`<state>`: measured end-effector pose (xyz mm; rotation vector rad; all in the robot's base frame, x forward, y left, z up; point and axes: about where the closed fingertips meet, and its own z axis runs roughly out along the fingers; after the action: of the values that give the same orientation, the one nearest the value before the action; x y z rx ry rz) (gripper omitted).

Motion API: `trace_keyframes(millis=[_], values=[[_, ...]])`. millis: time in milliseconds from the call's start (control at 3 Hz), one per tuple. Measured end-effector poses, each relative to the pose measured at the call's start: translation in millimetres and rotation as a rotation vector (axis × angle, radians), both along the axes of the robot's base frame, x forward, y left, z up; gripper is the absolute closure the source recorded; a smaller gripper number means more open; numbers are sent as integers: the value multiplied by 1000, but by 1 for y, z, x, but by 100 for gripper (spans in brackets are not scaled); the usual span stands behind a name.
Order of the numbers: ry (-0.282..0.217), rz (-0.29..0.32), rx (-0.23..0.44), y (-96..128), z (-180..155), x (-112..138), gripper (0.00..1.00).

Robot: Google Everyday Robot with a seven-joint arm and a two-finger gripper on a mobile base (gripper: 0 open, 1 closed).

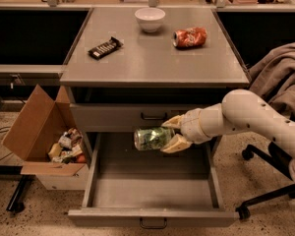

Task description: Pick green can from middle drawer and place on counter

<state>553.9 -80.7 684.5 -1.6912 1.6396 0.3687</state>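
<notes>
Now, L to R: cardboard box (34, 127) w/ scraps, on floor. Dark snack bar (105, 47) on worktop (152, 68), writing unreadable. Next, green can (151, 138): shiny green, pale markings not legible, silver end facing left, lying sideways above open middle drawer (152, 193), off its floor. Hand (165, 135) clenched on can's right end. Orange-red can (190, 37) on worktop, label illegible.

The tool (167, 134) above the drawer (152, 193) covers the green can (148, 138)'s end.
</notes>
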Motion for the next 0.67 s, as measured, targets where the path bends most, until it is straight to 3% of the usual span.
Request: trace_keyframes(millis=[333, 667], values=[[-21, -29, -29, -12, 20, 5, 100], [-77, -115, -80, -50, 86, 15, 100]])
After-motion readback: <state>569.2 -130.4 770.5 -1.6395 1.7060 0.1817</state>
